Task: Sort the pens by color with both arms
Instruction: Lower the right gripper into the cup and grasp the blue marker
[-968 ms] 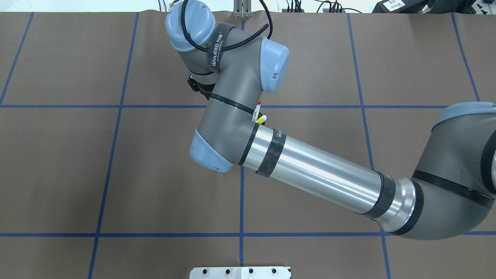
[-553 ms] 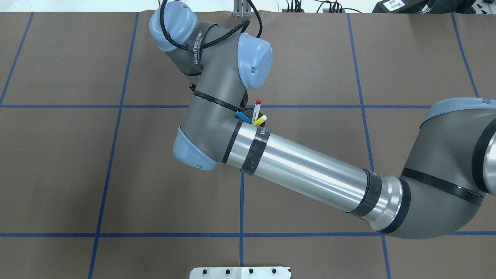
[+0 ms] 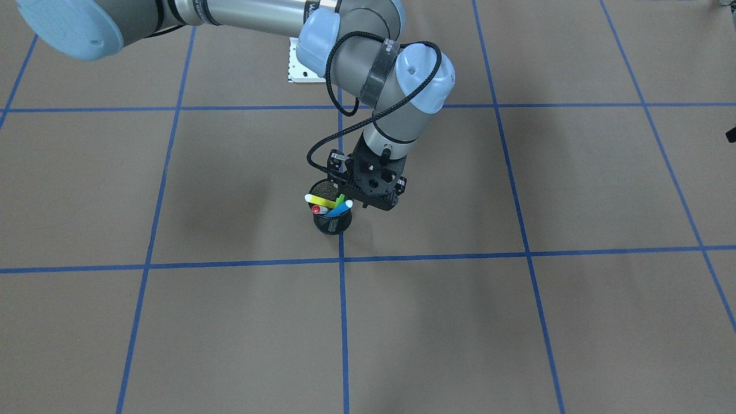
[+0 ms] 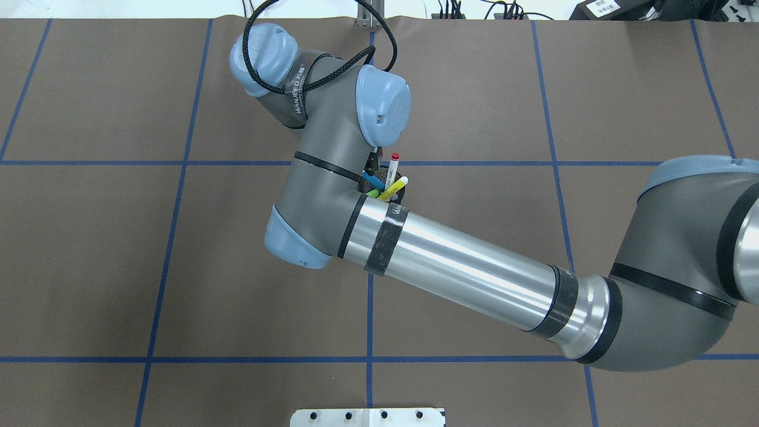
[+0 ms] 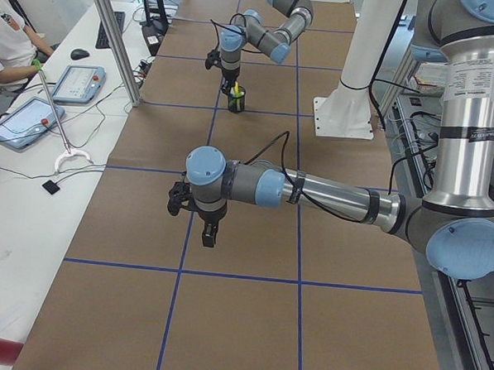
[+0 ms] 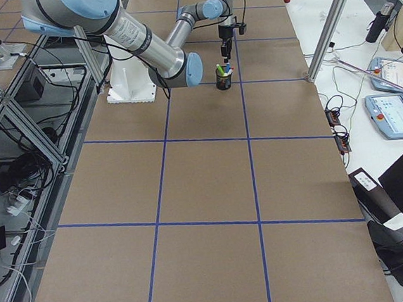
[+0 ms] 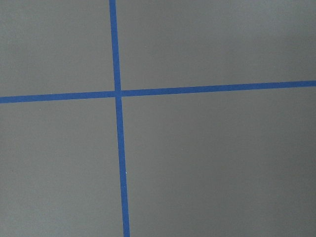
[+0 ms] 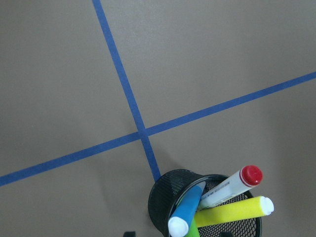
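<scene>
Brown paper-covered table (image 3: 517, 322) ruled into squares by blue tape (image 3: 344, 322). Nearest, in the left-end view, the left arm (image 5: 329, 196) reaches across the sheet, its left gripper (image 5: 207, 231) pointing down over a tape line; whether its fingers are parted cannot be told. Farther along, a black mesh cup (image 8: 163, 202) stands on a tape line near a crossing, holding a blue pen (image 8: 186, 213), a lime green pen (image 4: 374, 193), a yellow pen (image 8: 232, 211) and a white pen (image 8: 222, 187) with a red cap. The right gripper (image 3: 376, 201) hangs just beside and above the cup, fingers parted, gripping nothing.

Pens (image 8: 232, 211) in cup (image 8: 163, 197), right gripper (image 3: 371, 198) seemingly just above it
</scene>
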### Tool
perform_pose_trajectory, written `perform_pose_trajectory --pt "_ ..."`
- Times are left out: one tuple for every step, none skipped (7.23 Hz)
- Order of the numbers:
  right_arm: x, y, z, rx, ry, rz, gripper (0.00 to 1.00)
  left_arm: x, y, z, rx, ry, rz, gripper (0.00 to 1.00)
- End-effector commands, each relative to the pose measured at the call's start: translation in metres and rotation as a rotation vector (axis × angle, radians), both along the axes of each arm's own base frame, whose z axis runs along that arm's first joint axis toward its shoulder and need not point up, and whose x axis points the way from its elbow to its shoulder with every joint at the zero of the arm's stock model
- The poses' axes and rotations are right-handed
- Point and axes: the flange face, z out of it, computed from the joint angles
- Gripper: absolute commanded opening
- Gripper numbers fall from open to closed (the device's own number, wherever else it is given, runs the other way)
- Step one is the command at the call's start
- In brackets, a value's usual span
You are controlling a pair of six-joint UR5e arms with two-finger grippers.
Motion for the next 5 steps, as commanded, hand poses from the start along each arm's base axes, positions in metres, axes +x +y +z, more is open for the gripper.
perform_pose_trajectory --pt "-0.003 0.0011 0.009 0.002 0.014 -0.012 0.55 0.0 0.0 0.0006 -0.001 0.0 0.0 1.0" --pt "-0.0029 0.0003 0.0098 0.01 0.019 -0.014 0.55 -0.0001 -0.0001 0.0015 -0.001 -0.002 0.001 1.0" --pt "-0.0039 0.0007 0.0102 0.022 0.022 -0.035 0.54 -0.0001 0.0005 0.003 -0.004 -0.002 0.001 1.0" --pt "-0.0039 -0.0001 0.011 0.029 0.027 -0.034 0.53 0.0 0.0004 0.0042 -0.006 -0.001 0.001 1.0" --pt "-0.004 -0.0002 0.0106 0.031 0.025 -0.036 0.53 0.0 0.0004 0.0042 -0.006 -0.001 0.001 1.0"
